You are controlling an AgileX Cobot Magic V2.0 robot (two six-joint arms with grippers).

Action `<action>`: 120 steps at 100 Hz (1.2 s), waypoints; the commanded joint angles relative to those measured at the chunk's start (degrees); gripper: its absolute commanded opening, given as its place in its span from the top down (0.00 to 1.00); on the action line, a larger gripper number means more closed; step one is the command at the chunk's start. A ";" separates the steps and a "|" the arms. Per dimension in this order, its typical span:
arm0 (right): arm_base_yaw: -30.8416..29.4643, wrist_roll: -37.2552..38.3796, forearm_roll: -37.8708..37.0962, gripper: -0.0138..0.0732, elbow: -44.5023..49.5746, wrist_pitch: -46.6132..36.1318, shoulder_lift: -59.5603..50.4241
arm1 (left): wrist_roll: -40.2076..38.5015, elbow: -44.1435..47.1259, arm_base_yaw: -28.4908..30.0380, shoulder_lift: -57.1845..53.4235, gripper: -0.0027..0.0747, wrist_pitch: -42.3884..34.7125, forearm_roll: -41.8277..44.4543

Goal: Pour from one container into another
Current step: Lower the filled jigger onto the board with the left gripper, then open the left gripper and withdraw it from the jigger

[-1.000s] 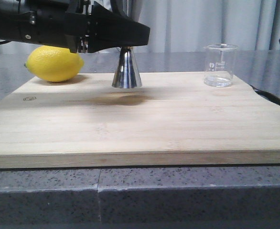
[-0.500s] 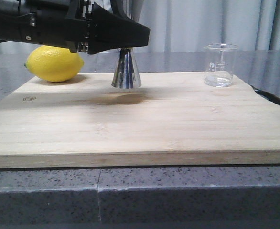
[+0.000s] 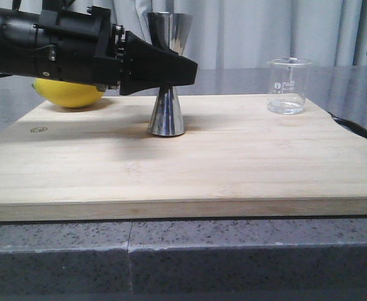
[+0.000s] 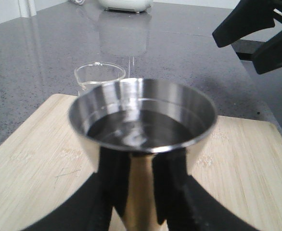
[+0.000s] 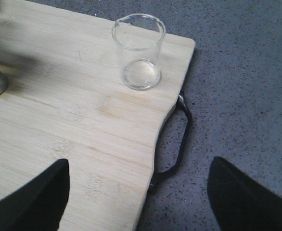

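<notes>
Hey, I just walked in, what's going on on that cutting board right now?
The left pincer is closed around the narrow waist of the steel jigger, which stands upright on the wooden cutting board. A lemon sits behind the arm. The glass beaker stands untouched near the board's far right corner, looking nearly empty. The right pincer hangs open off to the front right of that corner, holding nothing. The jigger's cup shows a dark, reflective interior; whether it holds liquid is unclear.
</notes>
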 commanded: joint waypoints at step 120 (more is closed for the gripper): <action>-0.27 -0.50 -0.56 0.25 -13.00 17.77 -0.52 | -48.21 -2.73 -0.46 -26.37 0.23 -13.82 42.31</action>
